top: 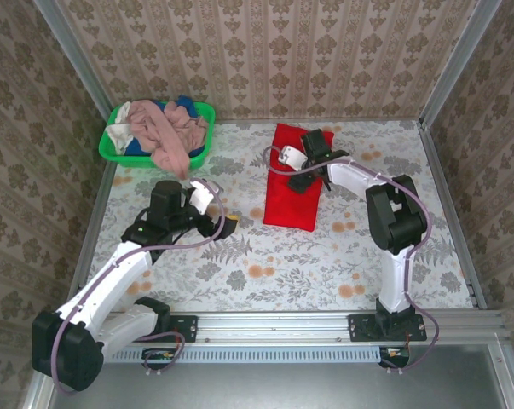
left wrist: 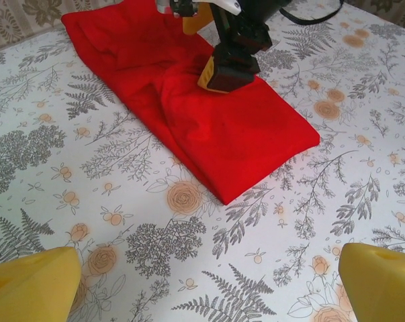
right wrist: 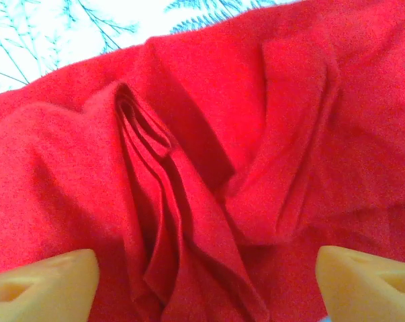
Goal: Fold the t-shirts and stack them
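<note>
right claw [right wrist: 202, 292] stands wide apart, empty, low over a bunched ridge in the red t-shirt [top: 289, 204], a long folded strip running from the worktop's [top: 265, 281] far edge toward its middle. left claw [left wrist: 202, 282], also apart and empty, hovers over bare worktop near the strip's left side. other t-shirts [top: 167, 128] are heaped in the green basket [top: 112, 149], far-left corner. i judge the red one mid-fold: next, pinch an end and double it over.

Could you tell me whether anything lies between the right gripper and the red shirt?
Nothing visible does. The right gripper hangs open directly over the red shirt on the table, its fingers flanking the cloth's folds.
</note>
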### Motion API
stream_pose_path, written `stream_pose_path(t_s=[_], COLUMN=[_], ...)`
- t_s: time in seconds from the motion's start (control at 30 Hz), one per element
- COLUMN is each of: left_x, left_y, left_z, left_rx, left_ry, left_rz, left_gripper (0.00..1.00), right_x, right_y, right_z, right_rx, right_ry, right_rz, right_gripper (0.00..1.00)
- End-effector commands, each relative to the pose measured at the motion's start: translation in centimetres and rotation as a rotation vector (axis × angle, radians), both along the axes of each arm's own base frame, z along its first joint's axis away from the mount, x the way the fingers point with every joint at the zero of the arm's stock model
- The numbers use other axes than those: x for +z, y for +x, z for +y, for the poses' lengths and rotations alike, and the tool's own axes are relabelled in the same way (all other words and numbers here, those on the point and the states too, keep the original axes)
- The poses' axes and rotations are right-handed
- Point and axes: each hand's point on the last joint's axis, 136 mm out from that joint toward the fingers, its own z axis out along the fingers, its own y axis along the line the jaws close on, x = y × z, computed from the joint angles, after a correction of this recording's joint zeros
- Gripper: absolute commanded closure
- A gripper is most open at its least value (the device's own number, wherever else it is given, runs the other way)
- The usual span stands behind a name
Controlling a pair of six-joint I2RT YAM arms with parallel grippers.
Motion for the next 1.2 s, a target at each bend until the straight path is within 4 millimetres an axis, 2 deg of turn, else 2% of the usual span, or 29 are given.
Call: stream_pose_path(t_s=[0.0, 0.07, 0.13, 0.23, 0.33, 0.43, 0.67, 0.8, 0.87, 0.97, 1.03, 1.07, 1.1, 1.17], left_x=[-0.4, -0.5, -0.4, -0.4, -0.6, -0.7, -1.4, -2.7, -3.3, -3.4, -3.3, -3.2, -3.2, -3.3], left_y=[0.0, 0.0, 0.1, 0.1, -0.5, -0.5, 0.1, 1.6, 2.0, 2.1, 2.2, 2.2, 2.3, 2.4], left_z=[-0.1, -0.1, 0.0, 0.1, -0.6, -0.7, -0.3, 1.1, 1.4, 0.8, 0.7, 0.8, 0.9, 1.0], left_rx=[0.011, 0.012, 0.015, 0.018, -0.01, -0.009, 0.051, 0.211, 0.261, 0.258, 0.248, 0.244, 0.239, 0.244], left_ry=[-0.011, -0.009, -0.006, -0.002, 0.002, 0.004, -0.001, -0.021, -0.043, -0.072, -0.072, -0.067, -0.056, -0.047], left_rz=[0.009, 0.004, -0.001, -0.006, -0.004, -0.003, 0.023, 0.114, 0.178, 0.206, 0.188, 0.178, 0.164, 0.156], left_gripper=[0.0, 0.0, 0.0, 0.0, 0.0, 0.0, 0.0, 0.0, 0.0, 0.0, 0.0, 0.0, 0.0, 0.0], right_x=[4.6, 5.4, 5.3, 3.7, 2.0, 0.3, -3.5, -5.7, -6.3, -6.3, -6.1, -5.9, -5.7, -5.2], right_y=[-0.3, -2.1, -5.2, -10.1, -13.2, -14.6, -13.9, -14.0, -13.9, -14.4, -15.0, -15.5, -16.1, -17.4], right_z=[-0.6, -0.3, 1.1, 3.5, 4.7, 5.3, 4.8, 4.1, 3.7, 3.8, 3.6, 3.5, 3.4, 3.2], right_rx=[-0.074, -0.058, 0.029, 0.208, 0.278, 0.304, 0.318, 0.339, 0.334, 0.342, 0.348, 0.351, 0.356, 0.364], right_ry=[0.061, 0.087, 0.129, 0.145, 0.112, 0.07, -0.045, -0.117, -0.142, -0.136, -0.138, -0.141, -0.142, -0.143], right_rz=[-0.139, -0.152, -0.112, -0.078, -0.038, 0.008, 0.065, 0.118, 0.132, 0.152, 0.169, 0.179, 0.188, 0.208], right_gripper=[0.11, 0.1, 0.1, 0.13, 0.16, 0.19, 0.26, 0.31, 0.42, 0.65, 0.87, 0.95, 1.0, 1.0])
